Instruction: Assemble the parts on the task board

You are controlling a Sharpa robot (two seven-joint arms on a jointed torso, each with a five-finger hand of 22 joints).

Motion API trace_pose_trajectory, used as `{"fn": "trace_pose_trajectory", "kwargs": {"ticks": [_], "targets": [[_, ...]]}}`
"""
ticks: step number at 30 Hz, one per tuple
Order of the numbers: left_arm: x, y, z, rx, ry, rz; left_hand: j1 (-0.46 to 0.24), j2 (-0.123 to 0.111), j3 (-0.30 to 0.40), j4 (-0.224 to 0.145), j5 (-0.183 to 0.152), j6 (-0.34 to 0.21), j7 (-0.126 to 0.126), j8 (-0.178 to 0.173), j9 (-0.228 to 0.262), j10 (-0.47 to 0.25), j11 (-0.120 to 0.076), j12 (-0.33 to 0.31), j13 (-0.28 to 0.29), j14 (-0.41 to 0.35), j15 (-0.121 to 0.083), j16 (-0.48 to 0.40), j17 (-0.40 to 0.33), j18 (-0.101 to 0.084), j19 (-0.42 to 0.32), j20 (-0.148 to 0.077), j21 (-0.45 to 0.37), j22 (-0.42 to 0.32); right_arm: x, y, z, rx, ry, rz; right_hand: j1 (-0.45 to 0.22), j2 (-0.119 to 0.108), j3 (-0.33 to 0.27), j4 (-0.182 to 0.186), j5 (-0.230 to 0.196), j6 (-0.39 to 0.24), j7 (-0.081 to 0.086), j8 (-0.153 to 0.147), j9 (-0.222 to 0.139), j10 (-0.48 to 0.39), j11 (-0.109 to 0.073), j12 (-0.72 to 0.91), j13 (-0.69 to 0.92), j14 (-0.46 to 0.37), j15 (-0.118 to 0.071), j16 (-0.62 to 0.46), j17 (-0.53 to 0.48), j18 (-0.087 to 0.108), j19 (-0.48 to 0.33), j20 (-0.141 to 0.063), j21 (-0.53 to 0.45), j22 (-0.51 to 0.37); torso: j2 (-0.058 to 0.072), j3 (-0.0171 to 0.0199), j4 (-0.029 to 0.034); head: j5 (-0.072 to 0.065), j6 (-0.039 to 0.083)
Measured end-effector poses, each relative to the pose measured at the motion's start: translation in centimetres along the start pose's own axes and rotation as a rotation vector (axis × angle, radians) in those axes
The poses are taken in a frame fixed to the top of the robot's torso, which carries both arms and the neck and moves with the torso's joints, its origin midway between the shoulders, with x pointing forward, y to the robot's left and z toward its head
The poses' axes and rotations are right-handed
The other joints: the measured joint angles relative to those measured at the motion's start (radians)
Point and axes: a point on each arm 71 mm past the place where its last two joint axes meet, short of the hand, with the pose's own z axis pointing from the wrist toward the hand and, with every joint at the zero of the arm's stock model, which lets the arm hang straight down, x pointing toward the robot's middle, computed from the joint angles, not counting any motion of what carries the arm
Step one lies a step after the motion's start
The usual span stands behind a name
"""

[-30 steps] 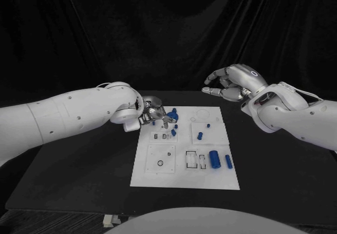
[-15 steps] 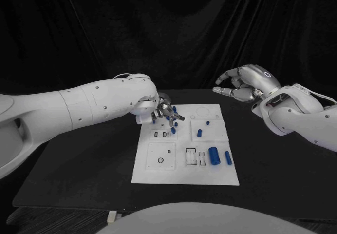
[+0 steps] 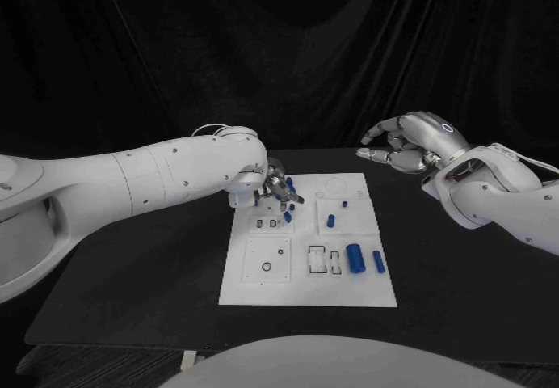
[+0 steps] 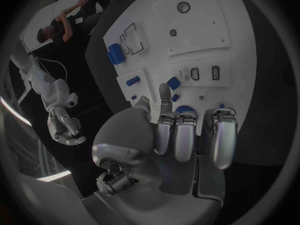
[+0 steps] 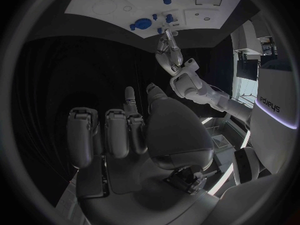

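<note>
Left hand (image 3: 274, 187) low over task board's (image 3: 305, 283) far-left corner, fingers curled beside blue parts (image 3: 287, 216), grasp unclear; right hand (image 3: 402, 144) raised, curled, empty; best lowered slowly, squarely.

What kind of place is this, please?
Probably a robot test lab: a black table before dark curtains, a white task board with blue parts, and the robot's own white arms.

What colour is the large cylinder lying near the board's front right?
Blue cylinder, clearest in the head view.
</note>
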Motion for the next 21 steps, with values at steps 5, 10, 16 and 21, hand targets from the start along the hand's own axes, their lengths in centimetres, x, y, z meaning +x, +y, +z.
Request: {"fn": "trace_pose_trajectory", "kwargs": {"ticks": [5,10,16,21], "targets": [[0.1,0.2,0.0,-0.009,0.001,0.007,-0.004,-0.004,0.001,-0.004,0.0,0.0,0.0,0.01,0.05,-0.003,-0.003,0.0,0.0,0.0,-0.007,0.0,0.0,0.0,-0.001,-0.007,0.0,0.0,0.2,-0.1,-0.1,0.004,0.009,0.001,0.0,0.0,0.0,0.0,0.0,0.0,0.0,0.0,0.0,0.0,0.0,0.0,0.0,0.0,0.0,0.0,0.0,0.0,0.0,0.0,0.0,0.0,-0.003,0.0,-0.0019,0.001,0.0],[0.0,0.5,0.1,-0.018,0.001,0.009,-0.012,-0.004,0.001,-0.004,0.0,-0.006,-0.006,0.013,0.062,-0.003,-0.003,0.0,0.0,0.0,-0.007,0.0,0.0,0.0,-0.001,-0.007,0.0,0.0,0.3,-0.2,-0.2,0.008,0.016,0.002,0.0,0.0,0.0,0.0,0.0,0.0,0.0,0.0,0.0,0.0,0.0,0.0,0.0,0.0,0.0,0.0,0.0,0.0,0.0,0.0,0.0,0.0,-0.005,-0.0007,-0.0023,-0.002,0.0],[0.3,0.8,0.6,-0.029,0.006,0.006,-0.021,0.0,0.003,-0.005,0.0,-0.027,0.002,-0.034,0.068,-0.003,-0.003,0.0,0.0,0.0,-0.007,0.0,0.0,0.0,-0.001,-0.007,0.0,0.0,0.5,-0.3,-0.2,0.014,0.026,0.002,0.0,0.0,-0.003,-0.003,0.0,0.004,0.004,0.0,0.0,0.0,0.0,0.0,0.0,0.0,0.0,0.0,0.0,0.0,0.0,0.0,0.0,0.0,-0.008,-0.0012,-0.0023,-0.011,0.0],[1.0,0.9,1.2,-0.035,0.019,0.004,-0.022,-0.001,0.006,-0.008,0.0,-0.031,0.005,-0.059,0.066,-0.003,-0.003,0.0,0.0,0.0,-0.007,0.0,0.0,0.0,-0.001,-0.007,0.0,0.0,0.6,-0.4,-0.2,0.017,0.034,0.004,0.0,0.0,-0.003,-0.003,0.004,0.004,0.004,0.0,0.001,0.0,0.0,0.0,0.0,0.0,0.0,0.0,0.0,0.0,0.0,0.0,-0.004,0.0,-0.01,-0.002,-0.0025,-0.013,0.0]]}}
